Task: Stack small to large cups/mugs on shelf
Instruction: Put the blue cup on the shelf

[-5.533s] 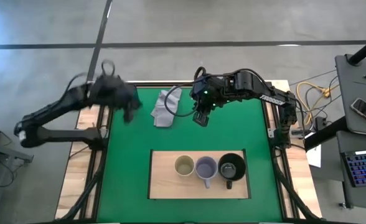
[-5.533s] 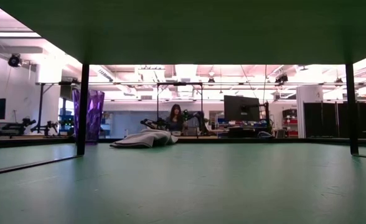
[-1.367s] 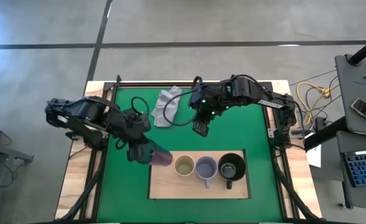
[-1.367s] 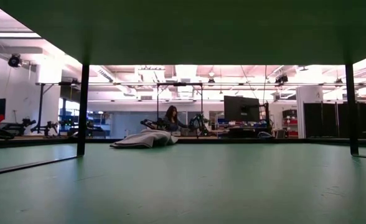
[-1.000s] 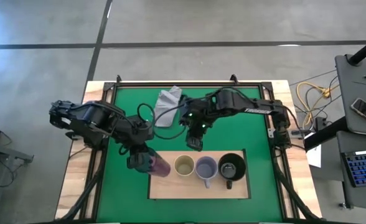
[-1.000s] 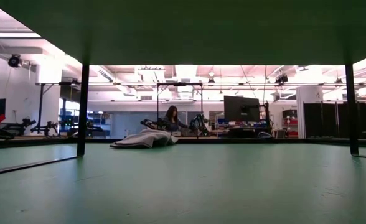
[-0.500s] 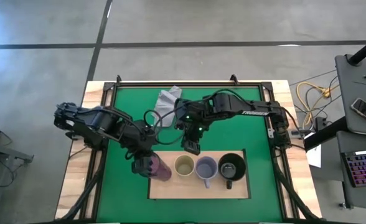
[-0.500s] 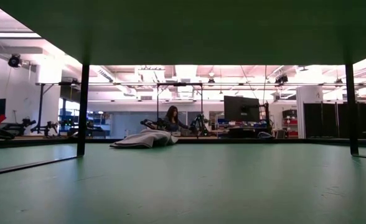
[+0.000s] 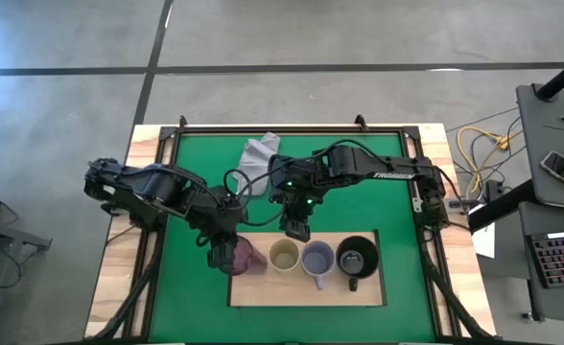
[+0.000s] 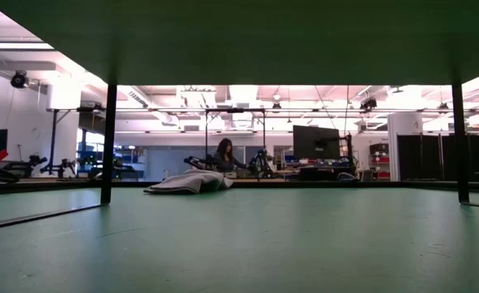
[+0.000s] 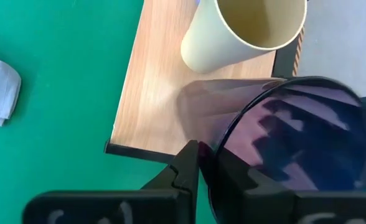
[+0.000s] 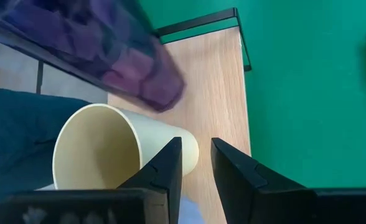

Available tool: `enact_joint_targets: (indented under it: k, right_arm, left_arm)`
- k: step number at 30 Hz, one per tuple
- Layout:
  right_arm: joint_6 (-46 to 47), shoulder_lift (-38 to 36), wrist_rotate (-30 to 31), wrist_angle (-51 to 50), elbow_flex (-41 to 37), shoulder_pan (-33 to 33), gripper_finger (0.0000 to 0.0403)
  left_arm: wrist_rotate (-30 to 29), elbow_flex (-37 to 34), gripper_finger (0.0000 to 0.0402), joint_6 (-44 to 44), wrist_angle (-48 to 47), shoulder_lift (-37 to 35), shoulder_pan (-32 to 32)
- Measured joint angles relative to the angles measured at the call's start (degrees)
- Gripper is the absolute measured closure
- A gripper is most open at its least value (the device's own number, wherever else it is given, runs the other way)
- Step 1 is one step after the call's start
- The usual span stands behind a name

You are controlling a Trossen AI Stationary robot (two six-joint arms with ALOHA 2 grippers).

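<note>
Three vessels stand on the shelf point(image 9: 263, 287); the left tool point(image 9: 223, 251) grips the tumbler point(image 9: 238, 257), unplaced. Right tool point(image 9: 294, 227) hovers open.

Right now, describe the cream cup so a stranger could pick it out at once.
Find the wooden shelf on the near part of the green mat. Three vessels stand in a row on it; the cream cup is the leftmost, beside the lavender mug. It alone in that row has no handle, and its inside is pale yellow.
</note>
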Motion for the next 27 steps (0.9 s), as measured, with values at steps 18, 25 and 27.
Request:
enact_joint_targets:
  k: [18,25,27]
  right_arm:
    - [-0.8,0.0,1.6,-0.6,0.0,0.0,0.0319]
    - [-1.1,0.0,1.6,-0.6,0.0,0.0,0.0324]
    - [-1.1,0.0,1.6,-0.6,0.0,0.0,0.0326]
  left_arm:
    - [2.4,-1.1,0.0350,-0.3,0.2,0.2,0.0]
    - [2.4,-1.3,0.0350,1.6,1.9,0.3,0.2]
    - [2.4,-1.3,0.0350,1.9,3.6,0.3,0.2]
